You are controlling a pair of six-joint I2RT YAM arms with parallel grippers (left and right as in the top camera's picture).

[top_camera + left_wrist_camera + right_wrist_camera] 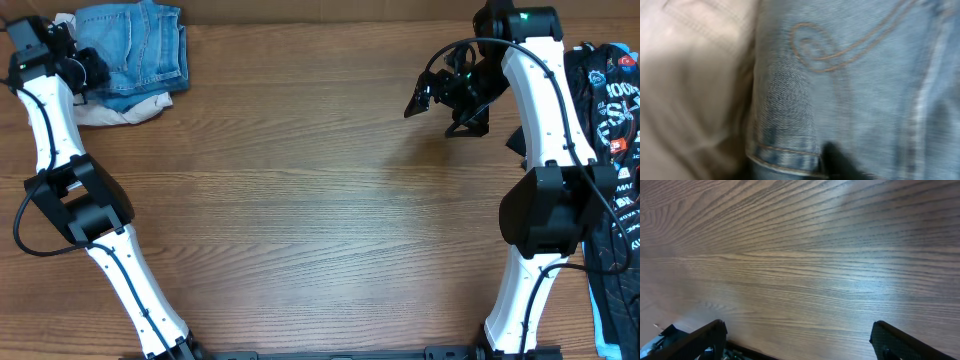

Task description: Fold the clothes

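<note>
The light-blue jeans (135,50) lie folded at the table's far left corner, on top of beige trousers (125,108). My left gripper (85,70) is at the jeans' left edge. In the left wrist view the denim with a stitched pocket swirl (840,75) fills the frame, with the beige trousers (690,75) to the left. One dark fingertip (840,160) rests against the denim, and its state is unclear. My right gripper (432,97) is open and empty above bare table (800,340). The black printed tee (615,100) lies at the right edge, with a pale-blue garment (600,320) below it.
The wooden table (300,200) spans the view. Both white arms run along the left and right sides. The right arm's base (545,210) stands next to the tee.
</note>
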